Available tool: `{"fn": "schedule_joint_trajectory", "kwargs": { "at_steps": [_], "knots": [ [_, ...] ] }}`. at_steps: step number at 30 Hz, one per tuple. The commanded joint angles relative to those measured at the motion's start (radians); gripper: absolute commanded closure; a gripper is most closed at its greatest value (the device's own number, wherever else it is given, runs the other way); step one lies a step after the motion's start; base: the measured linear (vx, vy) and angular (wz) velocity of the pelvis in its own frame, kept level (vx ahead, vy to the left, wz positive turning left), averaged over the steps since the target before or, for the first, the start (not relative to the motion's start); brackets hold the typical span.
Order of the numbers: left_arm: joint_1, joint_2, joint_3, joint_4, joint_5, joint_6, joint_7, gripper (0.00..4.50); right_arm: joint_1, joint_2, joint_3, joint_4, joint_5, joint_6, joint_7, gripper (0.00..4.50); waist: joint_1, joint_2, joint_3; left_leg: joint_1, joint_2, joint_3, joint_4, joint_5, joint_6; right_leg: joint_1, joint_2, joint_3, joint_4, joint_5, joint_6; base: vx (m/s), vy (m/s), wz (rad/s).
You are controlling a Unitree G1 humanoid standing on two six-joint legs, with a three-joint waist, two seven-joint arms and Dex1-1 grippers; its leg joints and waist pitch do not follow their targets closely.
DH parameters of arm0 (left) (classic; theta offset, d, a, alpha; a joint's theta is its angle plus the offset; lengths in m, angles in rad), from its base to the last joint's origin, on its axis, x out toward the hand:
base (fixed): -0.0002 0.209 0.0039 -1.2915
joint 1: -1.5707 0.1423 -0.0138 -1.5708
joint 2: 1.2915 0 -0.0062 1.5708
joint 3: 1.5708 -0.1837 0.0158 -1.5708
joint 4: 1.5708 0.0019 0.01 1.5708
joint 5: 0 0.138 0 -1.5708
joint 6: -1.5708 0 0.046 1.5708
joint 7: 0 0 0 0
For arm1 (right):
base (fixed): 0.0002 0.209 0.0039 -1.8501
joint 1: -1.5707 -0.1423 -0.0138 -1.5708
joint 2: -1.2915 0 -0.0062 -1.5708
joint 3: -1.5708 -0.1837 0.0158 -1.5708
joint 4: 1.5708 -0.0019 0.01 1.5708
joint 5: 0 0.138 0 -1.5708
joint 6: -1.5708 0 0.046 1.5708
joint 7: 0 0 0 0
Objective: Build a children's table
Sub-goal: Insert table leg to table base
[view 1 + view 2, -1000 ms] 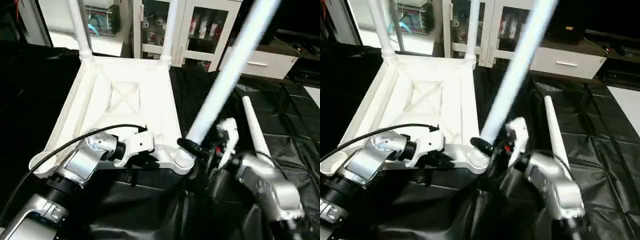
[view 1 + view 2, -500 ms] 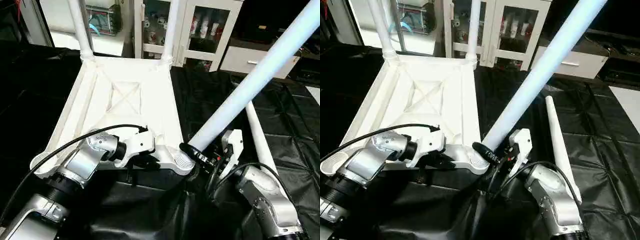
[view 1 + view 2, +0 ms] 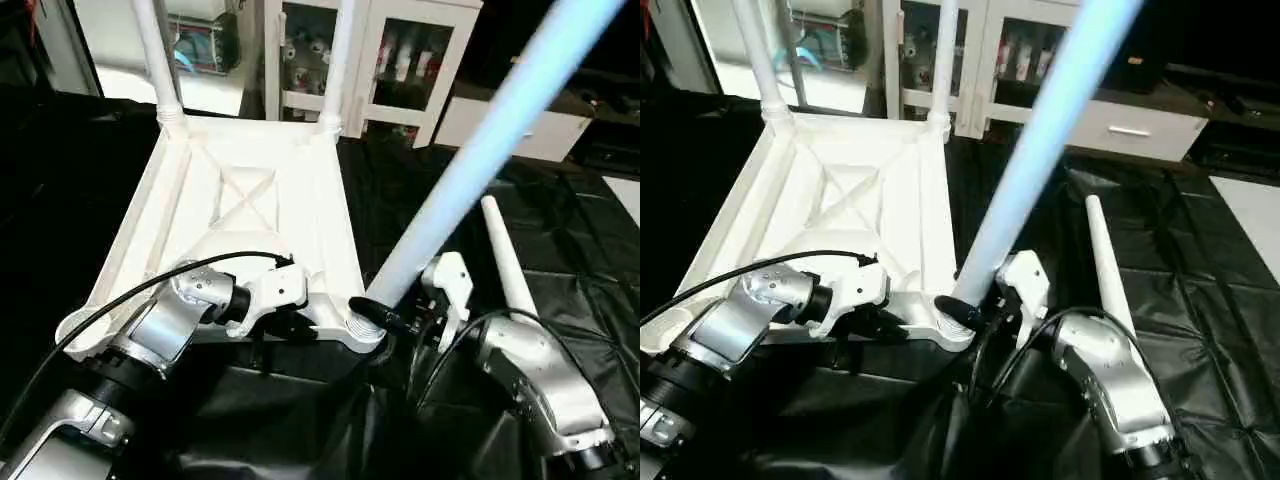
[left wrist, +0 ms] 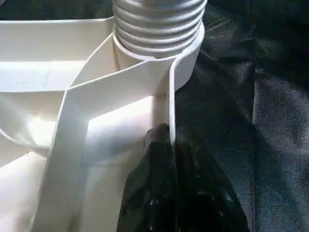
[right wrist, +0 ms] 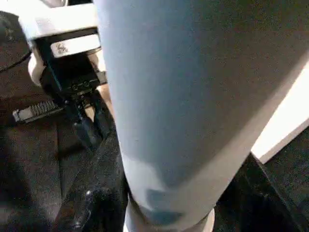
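Observation:
The children's table lies upside down: its white tabletop (image 3: 250, 200) shows its X-ribbed underside on the black cloth. Two white legs (image 3: 155, 60) (image 3: 338, 60) stand upright in the far corner sockets. A third leg (image 3: 470, 160) leans up and to the right from the near right socket (image 3: 362, 330), its smooth lower end only resting there. My right gripper (image 3: 385, 315) is shut on this leg just above the socket. My left gripper (image 4: 170, 137) is shut on the tabletop's near rim beside that corner. A fourth leg (image 3: 505, 270) lies loose on the cloth to the right.
The near left corner socket (image 3: 75, 330) holds no leg. Behind the work table stand a glass-door cabinet (image 3: 400, 60) and a white drawer unit (image 3: 520, 125). Wrinkled black cloth (image 3: 590, 240) covers the table to the right.
The held leg, which had dropped to a lower lean half a second ago, has swung back steeper, and my right forearm has shifted with it. The left gripper has kept its pinch.

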Motion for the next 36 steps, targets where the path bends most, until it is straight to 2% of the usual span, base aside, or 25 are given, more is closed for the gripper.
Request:
{"fn": "schedule_joint_trajectory", "kwargs": {
  "at_steps": [1, 2, 3, 4, 8, 10, 12, 14, 15, 17, 19, 20, 23, 24, 25, 27, 28, 29, 30, 31, 32, 33, 34, 35, 36],
  "knots": [
    [0.017, 0.003, -0.020, 0.009, 0.015, 0.010, 0.004, 4.50, 0.038, -0.032, 0.071, 0.094, -0.081, 0.096, 0.014, 2.63, -0.007, 0.008, -0.020, 0.000, 0.062, -0.023, -0.096, -0.249, 0.010, 0.017, -0.089, 0.056, -0.092, -0.337, -0.155, 0.000, 0.000, 0.00],
    [0.018, 0.003, -0.020, 0.008, 0.015, 0.011, 0.004, 4.50, 0.033, -0.033, 0.075, 0.100, -0.085, 0.099, 0.014, 2.63, -0.007, 0.008, -0.020, 0.000, 0.062, -0.023, -0.096, -0.249, 0.010, 0.017, -0.089, 0.056, -0.092, -0.337, -0.155, 0.000, 0.000, 0.00],
    [0.021, 0.003, -0.021, 0.003, 0.014, 0.014, 0.006, 4.50, 0.028, -0.034, 0.079, 0.108, -0.088, 0.109, 0.013, 2.63, -0.010, 0.000, -0.020, -0.003, 0.063, -0.022, -0.096, -0.249, 0.011, 0.017, -0.090, 0.057, -0.092, -0.332, -0.158, 0.000, 0.000, 0.00],
    [0.024, 0.003, -0.020, -0.002, 0.013, 0.019, 0.006, 4.50, 0.029, -0.036, 0.092, 0.126, -0.097, 0.116, 0.012, 2.63, -0.011, 0.003, -0.020, -0.004, 0.063, -0.024, -0.098, -0.255, 0.008, 0.017, -0.090, 0.056, -0.091, -0.332, -0.159, 0.000, 0.000, 0.00],
    [0.030, 0.005, -0.020, -0.007, 0.011, 0.022, 0.007, 4.50, 0.035, -0.032, 0.102, 0.168, -0.115, 0.127, -0.008, 2.63, -0.017, 0.000, -0.018, -0.003, 0.064, -0.026, -0.099, -0.285, 0.003, 0.015, -0.091, 0.056, -0.095, -0.364, -0.154, 0.000, 0.000, 0.00],
    [0.033, 0.006, -0.019, -0.010, 0.010, 0.025, 0.008, 4.50, 0.036, -0.021, 0.095, 0.192, -0.117, 0.126, -0.028, 2.63, -0.018, 0.001, -0.016, -0.003, 0.063, -0.027, -0.100, -0.301, 0.002, 0.013, -0.093, 0.058, -0.099, -0.397, -0.144, 0.000, 0.000, 0.00],
    [0.036, 0.007, -0.018, -0.014, 0.008, 0.028, 0.008, 4.50, 0.038, -0.014, 0.090, 0.213, -0.123, 0.119, -0.042, 2.63, -0.024, 0.002, -0.010, -0.003, 0.064, -0.034, -0.107, -0.362, -0.011, 0.008, -0.093, 0.056, -0.107, -0.475, -0.125, 0.000, 0.000, 0.00],
    [0.038, 0.008, -0.017, -0.016, 0.007, 0.029, 0.008, 4.50, 0.040, -0.010, 0.086, 0.223, -0.126, 0.111, -0.052, 2.63, -0.025, 0.000, -0.011, 0.003, 0.064, -0.036, -0.107, -0.394, -0.016, 0.005, -0.094, 0.056, -0.111, -0.516, -0.110, 0.000, 0.000, 0.00],
    [0.043, 0.010, -0.015, -0.018, 0.005, 0.030, 0.011, 4.50, 0.047, -0.006, 0.078, 0.223, -0.124, 0.097, -0.064, 2.63, -0.028, 0.003, -0.013, 0.007, 0.062, -0.038, -0.109, -0.420, -0.018, 0.003, -0.096, 0.055, -0.119, -0.558, -0.094, 0.000, 0.000, 0.00],
    [0.044, 0.010, -0.014, -0.018, 0.004, 0.031, 0.012, 4.50, 0.048, -0.005, 0.076, 0.221, -0.121, 0.096, -0.067, 2.63, -0.029, 0.002, -0.018, 0.004, 0.063, -0.041, -0.113, -0.400, -0.014, 0.009, -0.096, 0.055, -0.119, -0.540, -0.089, 0.000, 0.000, 0.00],
    [0.050, 0.004, -0.004, -0.021, -0.006, 0.046, 0.020, 4.50, 0.045, -0.001, 0.071, 0.225, -0.121, 0.087, -0.082, 2.63, -0.030, 0.004, -0.020, 0.005, 0.065, -0.038, -0.113, -0.386, -0.014, 0.007, -0.093, 0.056, -0.115, -0.482, -0.105, 0.000, 0.000, 0.00],
    [0.050, -0.002, 0.001, -0.026, -0.009, 0.072, 0.031, 4.50, 0.038, 0.010, 0.062, 0.233, -0.122, 0.090, -0.105, 2.63, -0.033, 0.003, -0.019, 0.003, 0.065, -0.036, -0.114, -0.384, -0.016, 0.008, -0.091, 0.056, -0.112, -0.457, -0.117, 0.000, 0.000, 0.00],
    [0.035, -0.036, 0.018, -0.042, -0.013, 0.170, 0.083, 4.50, -0.013, 0.061, 0.031, 0.302, -0.152, 0.094, -0.231, 2.64, -0.041, 0.004, -0.020, 0.004, 0.063, -0.036, -0.113, -0.394, -0.022, 0.005, -0.093, 0.056, -0.112, -0.477, -0.128, 0.000, 0.000, 0.00],
    [0.025, -0.049, 0.018, -0.047, -0.005, 0.205, 0.106, 4.50, -0.039, 0.084, 0.019, 0.338, -0.172, 0.092, -0.301, 2.64, -0.048, 0.002, -0.017, 0.001, 0.059, -0.040, -0.113, -0.417, -0.030, 0.005, -0.093, 0.053, -0.116, -0.533, -0.119, 0.000, 0.000, 0.00],
    [0.014, -0.069, 0.017, -0.050, 0.007, 0.228, 0.137, 4.50, -0.071, 0.111, 0.001, 0.383, -0.194, 0.088, -0.390, 2.64, -0.055, 0.004, -0.020, -0.008, 0.058, -0.049, -0.116, -0.411, -0.039, 0.014, -0.097, 0.049, -0.116, -0.566, -0.102, 0.000, 0.000, 0.00],
    [0.002, -0.095, 0.023, -0.048, 0.012, 0.252, 0.173, 4.50, -0.101, 0.135, -0.015, 0.424, -0.207, 0.088, -0.464, 2.64, -0.067, 0.005, -0.025, -0.018, 0.057, -0.055, -0.118, -0.384, -0.055, 0.019, -0.097, 0.046, -0.113, -0.542, -0.095, -0.029, 0.008, -0.20],
    [-0.010, -0.128, 0.033, -0.048, 0.013, 0.283, 0.215, 4.50, -0.132, 0.160, -0.035, 0.466, -0.215, 0.093, -0.544, 2.64, -0.068, 0.005, -0.028, -0.015, 0.056, -0.055, -0.115, -0.379, -0.054, 0.018, -0.096, 0.046, -0.114, -0.523, -0.096, -0.030, 0.008, -0.20],
    [-0.010, -0.128, 0.033, -0.048, 0.013, 0.283, 0.215, 4.50, -0.132, 0.160, -0.035, 0.466, -0.215, 0.093, -0.544, 2.64, -0.072, 0.005, -0.026, -0.009, 0.057, -0.049, -0.112, -0.373, -0.052, 0.010, -0.093, 0.048, -0.114, -0.469, -0.115, 0.000, 0.000, 0.00],
    [-0.015, -0.140, 0.037, -0.047, 0.013, 0.293, 0.229, 4.50, -0.142, 0.168, -0.041, 0.479, -0.216, 0.095, -0.567, 2.64, -0.072, 0.005, -0.027, -0.008, 0.056, -0.047, -0.111, -0.374, -0.048, 0.011, -0.091, 0.047, -0.114, -0.457, -0.119, 0.000, 0.000, 0.00],
    [-0.041, -0.203, 0.071, -0.036, 0.006, 0.350, 0.309, 4.50, -0.185, 0.205, -0.066, 0.531, -0.215, 0.097, -0.655, 2.64, -0.074, -0.002, -0.026, -0.006, 0.056, -0.043, -0.109, -0.372, -0.039, 0.008, -0.091, 0.049, -0.114, -0.447, -0.129, 0.000, 0.000, 0.00],
    [-0.046, -0.212, 0.076, -0.031, 0.007, 0.354, 0.324, 4.50, -0.192, 0.212, -0.069, 0.539, -0.214, 0.098, -0.667, 2.64, -0.074, 0.001, -0.026, -0.003, 0.053, -0.041, -0.106, -0.371, -0.038, 0.005, -0.091, 0.049, -0.116, -0.457, -0.132, 0.000, 0.000, 0.00],
    [-0.105, -0.304, 0.121, 0.022, 0.019, 0.395, 0.470, 4.50, -0.266, 0.280, -0.099, 0.631, -0.204, 0.093, -0.794, 2.64, -0.082, -0.005, -0.029, -0.004, 0.053, -0.038, -0.104, -0.347, -0.041, 0.004, -0.088, 0.051, -0.110, -0.426, -0.142, 0.000, 0.000, 0.00],
    [-0.132, -0.340, 0.139, 0.052, 0.029, 0.397, 0.538, 4.50, -0.298, 0.306, -0.103, 0.675, -0.209, 0.079, -0.844, 2.64, -0.080, -0.001, -0.030, -0.003, 0.052, -0.040, -0.105, -0.342, -0.046, 0.005, -0.088, 0.049, -0.110, -0.418, -0.143, 0.000, 0.000, 0.00],
    [-0.143, -0.354, 0.145, 0.064, 0.030, 0.395, 0.559, 4.50, -0.310, 0.320, -0.111, 0.693, -0.203, 0.075, -0.864, 2.64, -0.082, -0.004, -0.037, -0.007, 0.051, -0.038, -0.101, -0.314, -0.047, 0.011, -0.086, 0.048, -0.106, -0.358, -0.148, 0.000, 0.000, 0.00],
    [-0.167, -0.387, 0.158, 0.088, 0.028, 0.396, 0.600, 4.50, -0.338, 0.352, -0.127, 0.744, -0.192, 0.062, -0.915, 2.64, -0.079, -0.007, -0.049, -0.015, 0.050, -0.032, -0.095, -0.215, -0.038, 0.023, -0.089, 0.051, -0.090, -0.216, -0.166, 0.000, 0.000, 0.00]
  ]
}}
